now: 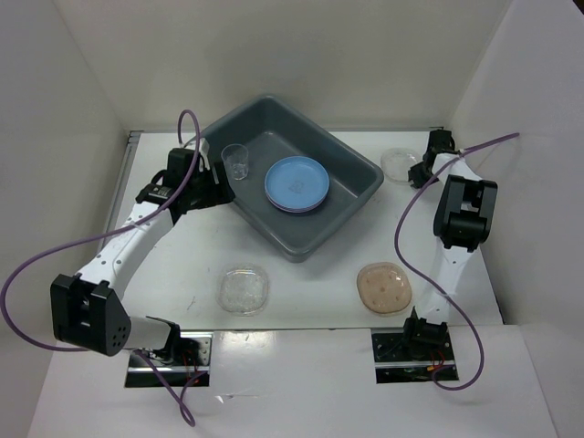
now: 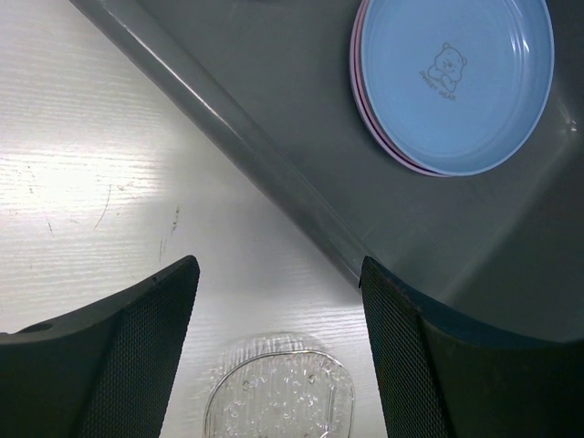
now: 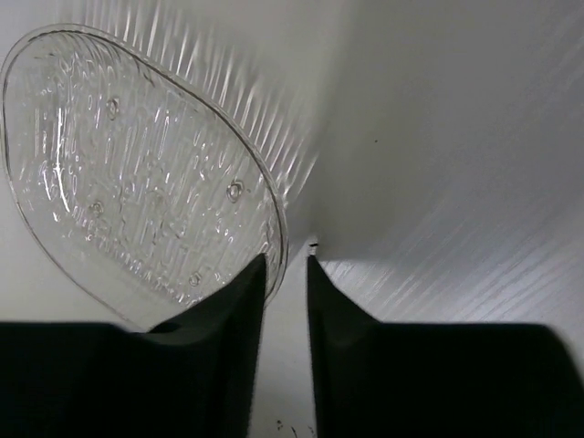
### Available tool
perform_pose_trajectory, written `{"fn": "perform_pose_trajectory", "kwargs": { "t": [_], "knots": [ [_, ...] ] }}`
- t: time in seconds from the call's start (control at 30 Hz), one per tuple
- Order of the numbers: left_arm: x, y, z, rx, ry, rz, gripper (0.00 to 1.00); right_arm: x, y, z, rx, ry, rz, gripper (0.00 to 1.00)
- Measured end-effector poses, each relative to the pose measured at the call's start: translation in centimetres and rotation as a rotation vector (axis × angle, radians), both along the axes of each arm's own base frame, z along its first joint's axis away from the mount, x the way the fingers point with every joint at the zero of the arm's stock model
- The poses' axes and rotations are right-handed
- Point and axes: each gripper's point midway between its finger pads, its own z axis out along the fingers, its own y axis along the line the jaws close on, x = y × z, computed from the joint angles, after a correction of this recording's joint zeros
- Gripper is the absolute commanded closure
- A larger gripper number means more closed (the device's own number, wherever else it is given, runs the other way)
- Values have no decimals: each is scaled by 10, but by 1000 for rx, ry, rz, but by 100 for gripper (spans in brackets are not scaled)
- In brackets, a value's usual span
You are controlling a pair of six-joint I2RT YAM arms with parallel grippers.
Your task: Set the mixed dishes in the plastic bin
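- Plastic bin (image 1: 351, 193): mid-table, I see the blue plate (image 1: 297, 184) stacked inside.
- Tan dish (image 1: 384, 286), near clear dish (image 1: 245, 289): on the table, not yet binned.
- Far clear dish (image 3: 137, 173): right gripper (image 3: 286, 274) narrow at its rim; I can't tell if it grips.
- Left gripper (image 2: 278, 274): wide, empty, over the bin's rim.
- Small clear cup (image 1: 235, 161): apparently inside.

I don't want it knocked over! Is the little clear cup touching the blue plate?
Apart. Top view shows bare bin floor between clear cup and blue plate.
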Motion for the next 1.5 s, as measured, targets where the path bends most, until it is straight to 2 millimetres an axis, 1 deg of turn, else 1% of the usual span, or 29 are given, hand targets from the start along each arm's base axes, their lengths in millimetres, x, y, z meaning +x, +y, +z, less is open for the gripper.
{"fn": "perform_pose_trajectory", "kwargs": {
  "t": [0.03,0.07,0.1,0.23,0.3,0.37,0.4,0.43,0.47,0.53,0.57,0.63,0.67,0.7,0.73,0.77,0.8,0.83,0.9,0.97,1.07,1.1,1.17,1.23,1.3,1.4,1.43,1.47,1.5],
  "knots": [
    [0,0,0,0,-1,0,21,1,0,0,2,-3,-2,83],
    [0,0,0,0,-1,0,21,2,0,1,4,-7,-4,96],
    [0,0,0,0,-1,0,21,3,0,1,8,-10,-10,100],
    [0,0,0,0,-1,0,21,9,0,5,3,-40,-24,100],
    [0,0,0,0,-1,0,21,9,1,10,-6,-60,-38,100],
    [0,0,0,0,-1,0,21,4,1,25,-33,-79,-57,100],
    [0,0,0,0,-1,0,21,3,-1,40,-59,-102,-70,100],
    [0,0,0,0,-2,0,21,3,-3,58,-89,-132,-82,100],
    [0,0,0,0,-2,0,21,5,-3,83,-124,-181,-91,100],
    [0,0,0,0,-2,0,21,10,6,141,-191,-301,-94,100],
    [0,0,0,0,-2,0,21,13,17,177,-221,-372,-80,100],
    [0,0,0,0,-2,0,21,22,49,244,-244,-516,-20,100],
    [0,0,1,-1,-3,0,21,29,71,281,-248,-596,26,100],
    [0,0,1,-1,-3,0,21,34,90,310,-246,-663,70,100],
    [0,0,1,-1,-5,0,21,37,111,331,-240,-714,120,100],
    [0,0,1,-1,-5,0,21,37,131,347,-236,-752,172,100],
    [-1,0,1,-2,-7,-1,21,36,151,354,-232,-768,222,100],
    [-2,0,1,-4,-7,-2,21,36,172,353,-224,-771,277,100],
    [-5,0,1,-7,-8,-5,21,35,206,333,-217,-732,367,100],
    [-6,0,3,-9,-12,-7,21,38,239,295,-208,-654,460,100],
    [-7,-1,4,-13,-18,-10,21,34,276,219,-193,-494,586,100],
    [-8,-1,4,-14,-17,-11,21,29,285,191,-191,-429,621,100],
    [-9,-1,4,-15,-16,-12,21,18,298,146,-188,-320,681,100],
    [-10,-1,3,-16,-14,-14,21,5,305,110,-182,-224,726,100],
    [-11,-2,1,-20,-10,-18,21,-5,312,88,-174,-165,759,100],
    [-13,-2,-2,-21,-4,-19,21,-9,318,74,-168,-135,787,100],
    [-12,-2,-1,-22,-5,-20,21,-10,319,71,-167,-129,792,87],
    [-12,-2,-1,-23,-5,-20,21,-10,319,70,-166,-123,796,69],
    [-13,-2,-1,-23,-6,-20,21,-11,319,69,-162,-121,794,55]
  ]
}}
